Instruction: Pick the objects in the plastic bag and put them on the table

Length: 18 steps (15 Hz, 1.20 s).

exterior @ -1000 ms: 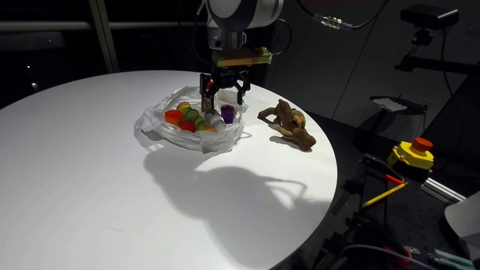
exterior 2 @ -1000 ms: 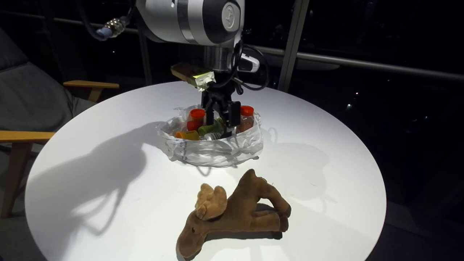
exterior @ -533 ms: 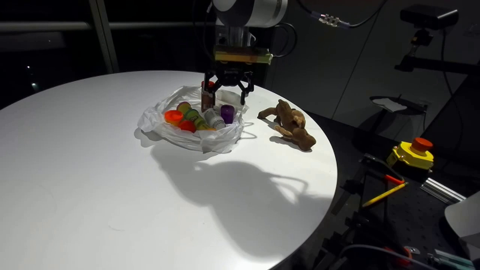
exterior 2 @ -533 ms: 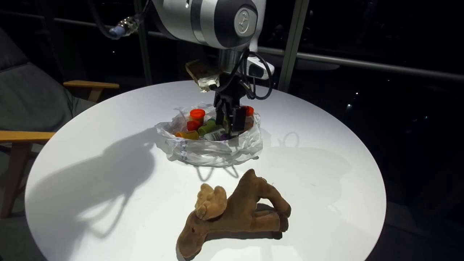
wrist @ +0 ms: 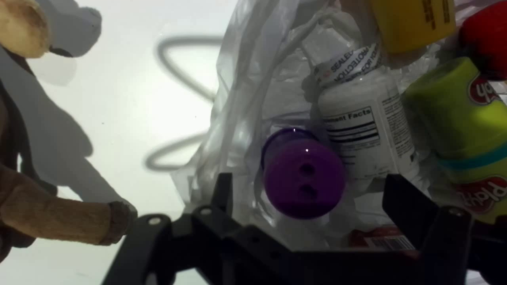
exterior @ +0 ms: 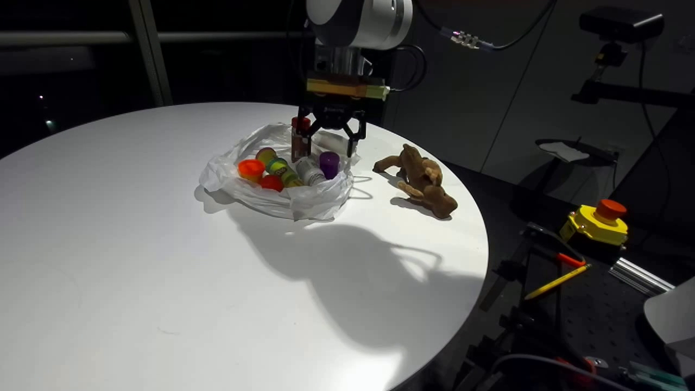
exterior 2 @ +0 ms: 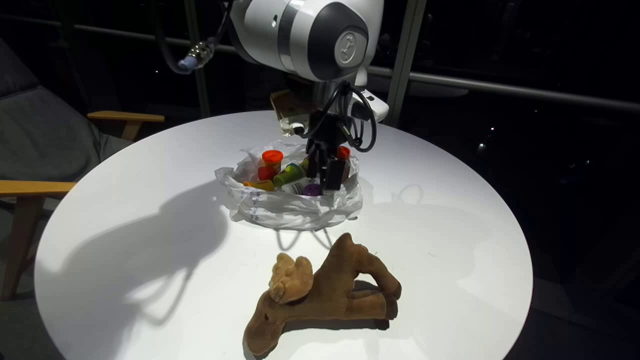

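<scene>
Lowered the gripper [exterior: 330,150] slightly since half a second ago and carried it a little away from the chair [exterior 2: 45,135] in an exterior view. Hangs from the white arm [exterior 2: 301,44], slanting in from overhead and bent downward at its end. Points down over the plastic bag [exterior 2: 295,212] with fingers [wrist: 406,208] spread apart, standing to each side of the purple jar [wrist: 305,178] in the wrist view, clear of it on both sides. Cannot tell how close above it. Has just beside the jar, also in the bag, a white bottle [wrist: 368,122] lying on its side, then green tubs [wrist: 443,109], and farther off a yellow tub [wrist: 416,23] and an orange-topped tub [exterior: 251,169]. Has a red-capped bottle [exterior 2: 344,153] upright in the bag too, partly hidden by the gripper in both exterior views. Shows all of these still bagged on the round white table [exterior 2: 450,300], near a toy moose [exterior 2: 320,305] lying on its side. Past the table, shows a yellow box [exterior: 594,225] with a red button [exterior: 611,209].
</scene>
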Tool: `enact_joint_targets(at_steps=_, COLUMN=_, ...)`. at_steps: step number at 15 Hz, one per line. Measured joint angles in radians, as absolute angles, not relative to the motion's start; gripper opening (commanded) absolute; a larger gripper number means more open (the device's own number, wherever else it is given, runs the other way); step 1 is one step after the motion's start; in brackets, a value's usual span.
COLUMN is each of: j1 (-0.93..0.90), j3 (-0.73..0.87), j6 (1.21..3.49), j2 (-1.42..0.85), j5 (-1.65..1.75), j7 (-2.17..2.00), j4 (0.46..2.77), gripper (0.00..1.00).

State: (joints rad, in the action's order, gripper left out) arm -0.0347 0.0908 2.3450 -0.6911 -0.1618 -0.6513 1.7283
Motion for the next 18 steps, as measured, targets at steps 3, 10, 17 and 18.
enact_joint_targets(at_steps=3, j1=-0.030, j3=0.091, j6=2.345, j2=-0.704, j5=-0.171, j7=-0.661, j4=1.718, gripper=0.46)
enact_joint_targets(at_steps=10, j1=-0.029, j3=0.092, j6=2.344, j2=-0.705, j5=-0.178, j7=-0.673, j4=1.716, gripper=0.26)
enact_joint_targets(at_steps=17, j1=-0.057, j3=0.107, j6=2.335, j2=-0.555, j5=-0.112, j7=-0.671, j4=1.792, gripper=0.26)
enact_joint_targets(at_steps=18, j1=-0.064, j3=0.111, j6=2.325, j2=-0.504, j5=-0.084, j7=-0.668, j4=1.831, gripper=0.26)
